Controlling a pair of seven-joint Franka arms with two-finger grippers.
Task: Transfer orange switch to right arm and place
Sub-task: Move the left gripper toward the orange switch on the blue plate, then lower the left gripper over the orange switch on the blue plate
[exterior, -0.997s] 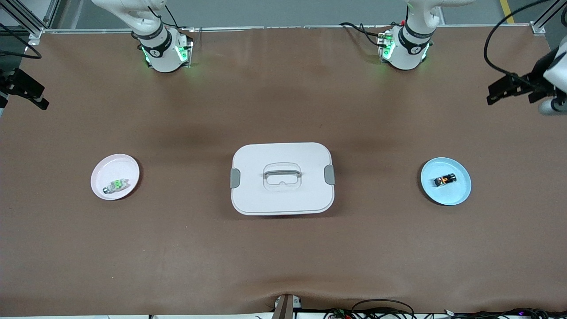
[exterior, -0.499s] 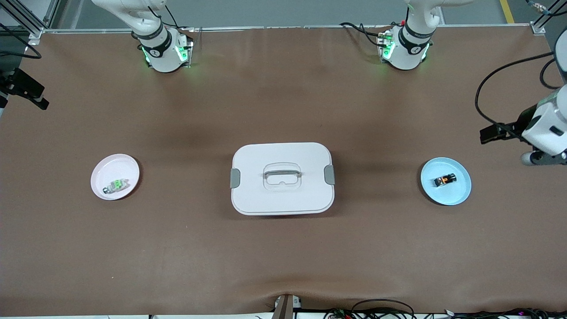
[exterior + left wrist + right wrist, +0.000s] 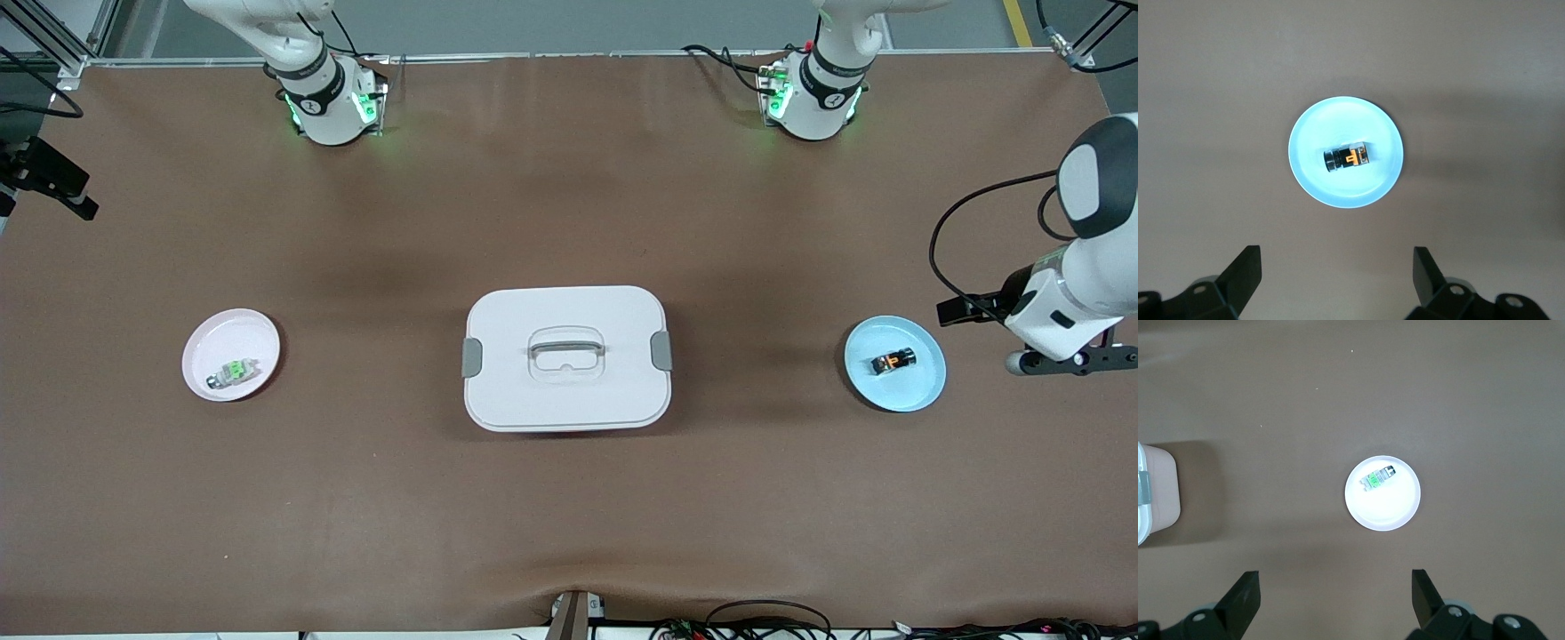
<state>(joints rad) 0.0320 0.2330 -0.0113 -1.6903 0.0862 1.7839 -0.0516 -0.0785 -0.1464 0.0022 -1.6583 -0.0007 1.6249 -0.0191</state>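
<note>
Brown table (image 3: 569, 533), task barely starting: orange switch (image 3: 892, 361) sitting untouched in blue plate (image 3: 920, 391). Left gripper (image 3: 1338, 283) hovering above w/ fingers spread, right gripper (image 3: 1335, 603) waiting, spread too. Grab, handoff, placing all remaining.

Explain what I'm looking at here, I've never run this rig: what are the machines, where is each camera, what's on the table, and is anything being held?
Two robot arms stand at a brown table; one camera looks down from across it, and one sits on each wrist. At the table's middle lies a closed white box. The orange switch lies on a blue plate toward the left arm's end. A green-topped part lies on a pink plate toward the right arm's end. The left gripper hangs open beside the blue plate; the right gripper waits open. Nothing is held.
</note>
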